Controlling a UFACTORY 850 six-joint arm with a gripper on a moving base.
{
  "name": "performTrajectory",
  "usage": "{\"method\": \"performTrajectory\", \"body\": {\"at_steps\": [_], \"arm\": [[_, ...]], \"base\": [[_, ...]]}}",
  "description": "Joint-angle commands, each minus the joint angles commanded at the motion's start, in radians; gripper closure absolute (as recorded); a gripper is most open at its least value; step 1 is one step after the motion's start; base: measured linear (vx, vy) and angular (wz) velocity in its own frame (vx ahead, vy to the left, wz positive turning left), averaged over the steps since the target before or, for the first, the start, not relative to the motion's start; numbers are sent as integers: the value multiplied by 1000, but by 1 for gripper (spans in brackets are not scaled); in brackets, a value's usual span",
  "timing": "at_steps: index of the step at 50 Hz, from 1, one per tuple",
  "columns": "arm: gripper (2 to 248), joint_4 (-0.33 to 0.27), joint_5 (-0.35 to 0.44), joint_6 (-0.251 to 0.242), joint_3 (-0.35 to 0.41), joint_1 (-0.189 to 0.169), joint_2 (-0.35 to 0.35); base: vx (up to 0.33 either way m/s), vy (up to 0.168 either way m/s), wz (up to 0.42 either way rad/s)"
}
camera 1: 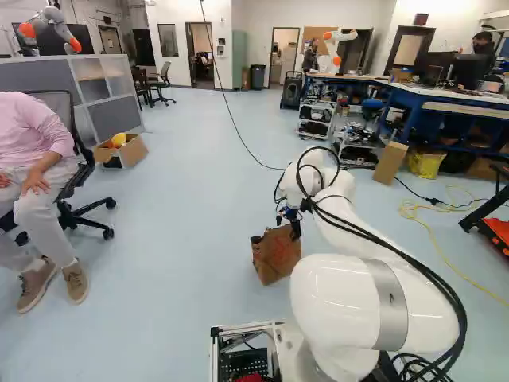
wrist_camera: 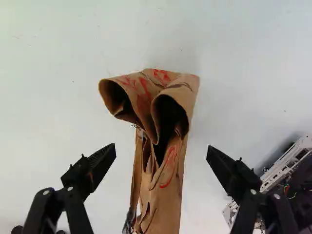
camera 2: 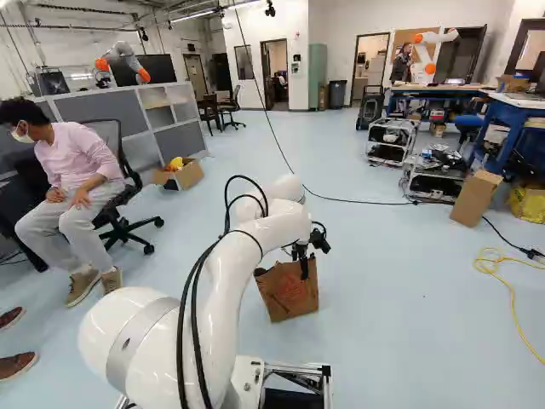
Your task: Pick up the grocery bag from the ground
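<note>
Your black two-fingered claw stands wide open over the bag and grips nothing. In the wrist view, you can see pale floor on both sides of the brown paper grocery bag with red print point(wrist_camera: 168, 195), which runs between the spread fingers of the claw point(wrist_camera: 161, 150) and beyond them. Its mouth curls into two rounded folds ahead of the fingers. The bag is on the pale blue floor point(camera 1: 191, 239), roughly at your 12 o'clock, taking the arm's lowest joint as the clock's centre and straight ahead as 12. The smooth white arm point(camera 2: 230, 281) reaches forward to it, black cables point(camera 2: 195, 315) looping along its length. Farther out, you have an upright brown cardboard box point(camera 2: 476, 198) toward 1 o'clock, a loose yellow cable point(camera 2: 513, 302) toward 2, and an open cardboard box holding something yellow point(camera 1: 134, 151) toward 11.
</note>
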Motion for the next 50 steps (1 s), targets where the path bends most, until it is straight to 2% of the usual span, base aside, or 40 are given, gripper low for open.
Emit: {"method": "performTrajectory", "body": {"at_steps": [15,16,20,21,25,26,31,32,36,37,41,42,47,48,50], "arm": [[3,0,0,0,0,0,0],[16,0,0,0,0,0,0],[16,0,0,0,0,0,0],[54,0,0,0,0,0,0],[54,0,0,0,0,0,0],[92,0,0,0,0,0,0],[92,0,0,0,0,0,0],[131,0,0,0,0,0,0],[131,0,0,0,0,0,0],[170,0,0,0,0,0,0],[170,0,0,0,0,0,0],[208,0,0,0,0,0,0],[208,0,0,0,0,0,0],[224,0,0,0,0,0,0],[224,0,0,0,0,0,0]], "base": [[0,0,0],[0,0,0],[0,0,0],[0,0,0],[0,0,0],[0,0,0],[0,0,0],[0,0,0],[0,0,0],[0,0,0],[0,0,0],[0,0,0],[0,0,0],[0,0,0],[0,0,0]]}}
